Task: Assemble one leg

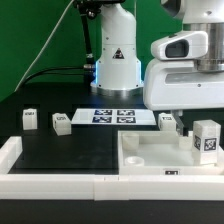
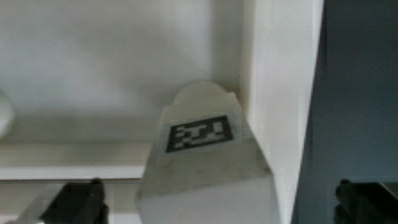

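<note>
One leg (image 1: 206, 139) stood on the tray (image 1: 150, 160) at the counter's (image 1: 60, 150) near right corner. The fingers (image 2: 80, 200) were spread wide, on either side of its top. Step judged: approach to grasp. Next: close on the leg.

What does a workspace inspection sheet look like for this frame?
Surface: black table, white rail along its near edge.
Job's things: four tagged legs; two loose at the exterior view's left, one by the tray's far rim, one upright at the tray's right. Tray lies flat.
Clutter: nothing seen.
End effector: above the tray; open, the upright leg's top between its fingers.
Cables: black cables trail behind the arm base.
Surroundings: marker board flat on the table; green backdrop.
</note>
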You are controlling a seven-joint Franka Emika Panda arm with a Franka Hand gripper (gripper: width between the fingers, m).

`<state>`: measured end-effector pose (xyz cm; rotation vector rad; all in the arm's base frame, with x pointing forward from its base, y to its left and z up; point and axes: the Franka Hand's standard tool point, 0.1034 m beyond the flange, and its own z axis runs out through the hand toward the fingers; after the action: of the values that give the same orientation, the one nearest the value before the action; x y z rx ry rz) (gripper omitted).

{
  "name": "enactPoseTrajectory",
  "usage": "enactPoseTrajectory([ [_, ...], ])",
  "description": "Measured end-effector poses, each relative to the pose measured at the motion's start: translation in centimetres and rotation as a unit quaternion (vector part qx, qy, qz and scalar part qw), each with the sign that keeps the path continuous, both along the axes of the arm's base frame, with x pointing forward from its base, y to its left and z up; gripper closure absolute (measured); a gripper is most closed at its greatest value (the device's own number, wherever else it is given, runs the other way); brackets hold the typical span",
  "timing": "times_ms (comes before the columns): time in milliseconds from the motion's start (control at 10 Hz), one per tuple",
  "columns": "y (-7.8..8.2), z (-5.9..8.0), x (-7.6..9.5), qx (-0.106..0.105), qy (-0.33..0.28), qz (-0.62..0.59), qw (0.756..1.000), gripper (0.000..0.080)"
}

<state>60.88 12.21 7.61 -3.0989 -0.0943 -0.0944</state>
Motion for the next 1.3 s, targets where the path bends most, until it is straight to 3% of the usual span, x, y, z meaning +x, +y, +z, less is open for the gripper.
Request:
enactPoseTrajectory([
  [100, -0.01, -0.01, 0.0, 0.0, 0.0, -0.003, 1.0, 0.015],
  [300, -0.03, -0.01, 0.0, 0.0, 0.0, -0.003, 1.0, 0.0411],
  [400, -0.03, -0.01, 0.0, 0.0, 0.0, -0.003, 1.0, 0.0411],
  [500, -0.05, -0.01, 0.0, 0.0, 0.0, -0.003, 1.0, 0.0508],
  [800, -0.05, -0.01, 0.0, 0.001, 0.001, -0.011, 1.0, 0.0508],
  [900, -0.1, -0.05, 0.01, 0.007, -0.006, -0.116, 0.993, 0.0508],
  [1100, -0.41, -0.08, 0.04, 0.032, 0.0, -0.281, 0.959, 0.0508],
  [1300, -0.54, -0.14, 0.04, 0.041, 0.007, -0.404, 0.914, 0.0507],
])
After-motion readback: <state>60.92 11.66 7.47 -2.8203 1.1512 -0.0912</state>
